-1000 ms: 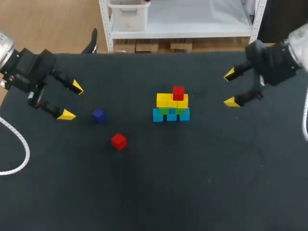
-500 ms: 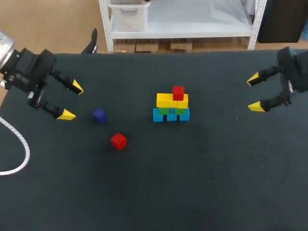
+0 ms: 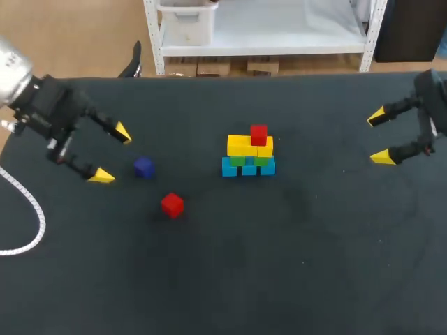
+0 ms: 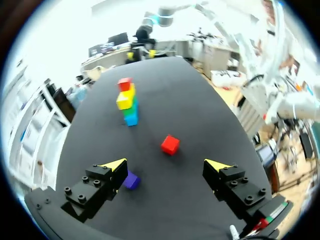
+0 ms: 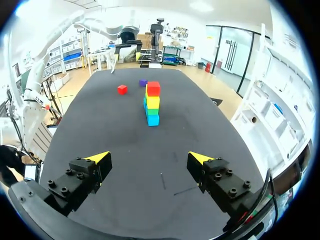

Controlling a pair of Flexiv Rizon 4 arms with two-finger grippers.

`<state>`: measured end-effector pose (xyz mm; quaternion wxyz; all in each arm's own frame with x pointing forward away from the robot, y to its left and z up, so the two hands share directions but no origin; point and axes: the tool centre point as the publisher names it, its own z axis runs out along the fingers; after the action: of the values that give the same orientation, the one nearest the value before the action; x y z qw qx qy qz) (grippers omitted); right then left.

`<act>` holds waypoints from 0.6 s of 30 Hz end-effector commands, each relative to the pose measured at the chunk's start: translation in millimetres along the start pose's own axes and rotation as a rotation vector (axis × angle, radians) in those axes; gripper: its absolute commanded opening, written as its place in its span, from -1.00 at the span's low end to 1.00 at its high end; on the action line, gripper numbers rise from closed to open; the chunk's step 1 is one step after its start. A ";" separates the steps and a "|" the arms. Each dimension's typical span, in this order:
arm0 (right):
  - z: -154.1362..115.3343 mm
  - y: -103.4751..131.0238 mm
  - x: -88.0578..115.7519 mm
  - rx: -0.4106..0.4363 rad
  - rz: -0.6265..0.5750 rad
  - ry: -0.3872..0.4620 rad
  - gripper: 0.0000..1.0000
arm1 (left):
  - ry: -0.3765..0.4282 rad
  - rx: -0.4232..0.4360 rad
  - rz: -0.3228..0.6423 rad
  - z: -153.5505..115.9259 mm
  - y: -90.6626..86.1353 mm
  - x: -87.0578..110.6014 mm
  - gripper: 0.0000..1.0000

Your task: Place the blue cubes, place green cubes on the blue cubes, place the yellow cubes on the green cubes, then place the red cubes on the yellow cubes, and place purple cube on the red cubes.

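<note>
Standing near the middle of the table [image 3: 314,279], the stack [image 3: 248,153] shows blue cubes [image 3: 248,168] at base, green cubes [image 3: 238,160], yellow cubes [image 3: 241,145], and one red cube [image 3: 259,135] on top. A loose red cube [image 3: 172,204] and the purple cube [image 3: 144,167] lie toward the left edge, unplaced. Both the left jaws, beside the purple cube, and the right jaws, near the right edge, gape wide, empty.

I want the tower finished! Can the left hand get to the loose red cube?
Probably yes. The left hand is open, with bare table between it and the loose red cube; the purple cube sits just off that path.
</note>
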<state>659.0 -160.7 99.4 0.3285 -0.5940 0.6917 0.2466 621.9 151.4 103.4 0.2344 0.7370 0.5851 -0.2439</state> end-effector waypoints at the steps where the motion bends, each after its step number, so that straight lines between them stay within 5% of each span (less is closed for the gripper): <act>1: 0.3 -0.6 0.6 -0.001 -0.001 -0.003 1.00 | 0.078 0.119 0.087 26.2 9.5 -14.9 1.00; 10: 0.3 -0.6 0.6 -0.001 -0.001 -0.003 1.00 | 0.104 0.209 0.177 70.2 4.6 -32.9 1.00; 18: 0.3 -0.6 0.6 -0.001 -0.001 -0.003 1.00 | 0.158 0.231 0.175 94.9 3.8 -26.9 1.00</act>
<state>658.7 -161.0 99.6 0.3285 -0.5938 0.6918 0.2466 608.2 76.3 53.5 0.1422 0.8209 0.5057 -0.2240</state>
